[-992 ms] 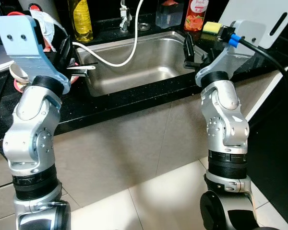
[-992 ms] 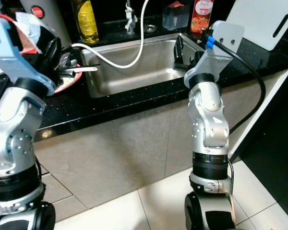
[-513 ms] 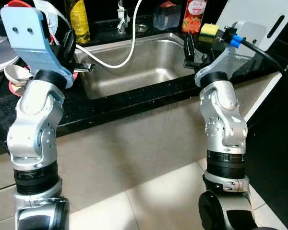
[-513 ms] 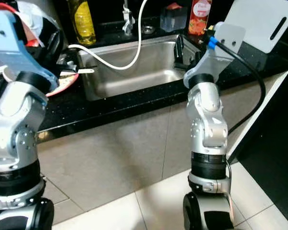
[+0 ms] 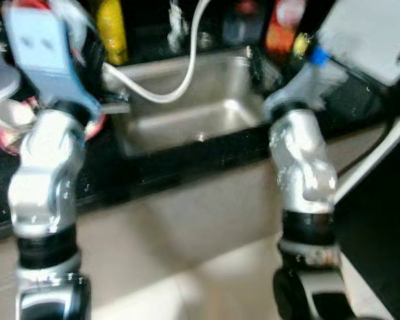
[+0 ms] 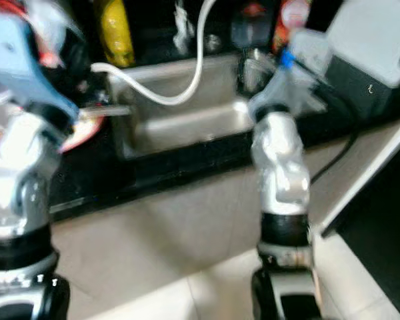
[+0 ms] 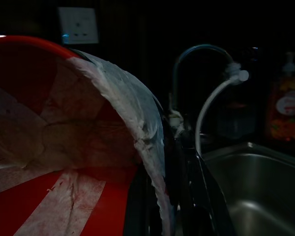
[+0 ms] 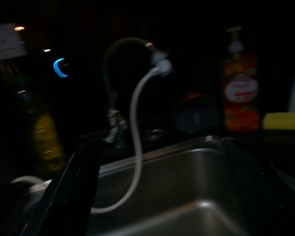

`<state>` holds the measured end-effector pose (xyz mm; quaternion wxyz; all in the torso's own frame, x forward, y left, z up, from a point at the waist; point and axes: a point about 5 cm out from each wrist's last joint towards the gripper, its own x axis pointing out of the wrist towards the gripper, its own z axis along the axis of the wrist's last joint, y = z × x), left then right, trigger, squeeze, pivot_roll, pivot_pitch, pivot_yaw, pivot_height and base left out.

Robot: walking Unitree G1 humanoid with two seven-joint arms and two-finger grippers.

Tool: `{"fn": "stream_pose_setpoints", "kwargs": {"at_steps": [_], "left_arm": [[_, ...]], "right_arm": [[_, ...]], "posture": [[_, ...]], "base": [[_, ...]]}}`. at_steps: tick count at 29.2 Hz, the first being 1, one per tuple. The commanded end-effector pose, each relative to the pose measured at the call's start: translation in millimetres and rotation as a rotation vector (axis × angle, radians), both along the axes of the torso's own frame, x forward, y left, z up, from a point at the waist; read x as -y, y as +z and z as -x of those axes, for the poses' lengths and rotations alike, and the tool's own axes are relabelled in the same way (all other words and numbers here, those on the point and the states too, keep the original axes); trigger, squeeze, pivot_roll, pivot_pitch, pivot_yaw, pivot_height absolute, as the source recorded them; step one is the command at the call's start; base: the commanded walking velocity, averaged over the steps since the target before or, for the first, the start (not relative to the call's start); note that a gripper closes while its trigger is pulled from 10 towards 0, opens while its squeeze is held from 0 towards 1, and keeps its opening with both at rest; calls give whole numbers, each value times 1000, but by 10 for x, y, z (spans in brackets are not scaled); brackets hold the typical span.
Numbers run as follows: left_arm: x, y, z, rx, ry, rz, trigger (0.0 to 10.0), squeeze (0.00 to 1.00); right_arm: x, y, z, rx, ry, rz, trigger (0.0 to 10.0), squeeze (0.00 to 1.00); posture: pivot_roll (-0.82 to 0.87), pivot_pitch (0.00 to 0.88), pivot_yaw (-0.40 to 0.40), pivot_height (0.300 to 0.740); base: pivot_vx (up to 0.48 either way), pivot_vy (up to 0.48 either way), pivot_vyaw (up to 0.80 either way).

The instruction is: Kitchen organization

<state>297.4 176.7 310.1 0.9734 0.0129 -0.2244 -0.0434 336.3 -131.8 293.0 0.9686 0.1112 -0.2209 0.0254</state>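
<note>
Pinching a red plate [image 7: 49, 162] covered in white paper, the left gripper [image 7: 179, 196] is hanging beside the shiny metal sink [image 5: 200, 107] in the black counter [image 5: 187, 163]; I cannot tell the right gripper's [image 8: 177, 196] grip.

Open room low in the steel sink basin [image 5: 207, 113], bare along its floor. Across the basin, a white hose [image 5: 180, 73] looping from the faucet [image 8: 115, 73] toward the left rim: an obstacle to any pass from the left. Behind the sink, a crowded back ledge: yellow oil bottle [image 5: 112, 30], red soap bottle [image 8: 240, 91], yellow sponge [image 8: 280, 120]. Left counter taken by a red-rimmed plate [image 7: 49, 147] with dishes on it. Right counter blocked by a white cutting board [image 5: 370, 37].
</note>
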Motion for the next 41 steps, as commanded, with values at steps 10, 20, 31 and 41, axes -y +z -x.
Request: {"fn": "stream_pose_setpoints", "kwargs": {"at_steps": [10, 20, 31, 41], "left_arm": [[59, 20, 16, 30, -21, -26, 10000, 0], [90, -69, -44, -45, -56, -25, 10000, 0], [287, -209, -201, -297, -301, -240, 10000, 0], [366, -794, -495, -628, -531, -448, 10000, 0]], "right_arm": [[30, -27, -5, -6, -12, -5, 10000, 0], [27, -44, -10, -14, -12, 0, 10000, 0], [14, -73, -24, -28, -16, 10, 10000, 0], [-3, -99, -48, -38, -15, 6, 10000, 0]], "posture": [[114, 0, 17, 740], [115, 0, 12, 740], [120, 4, 19, 740], [129, 5, 20, 740]], "base": [[480, 0, 0], [168, 0, 0], [0, 0, 0], [0, 0, 0]]}}
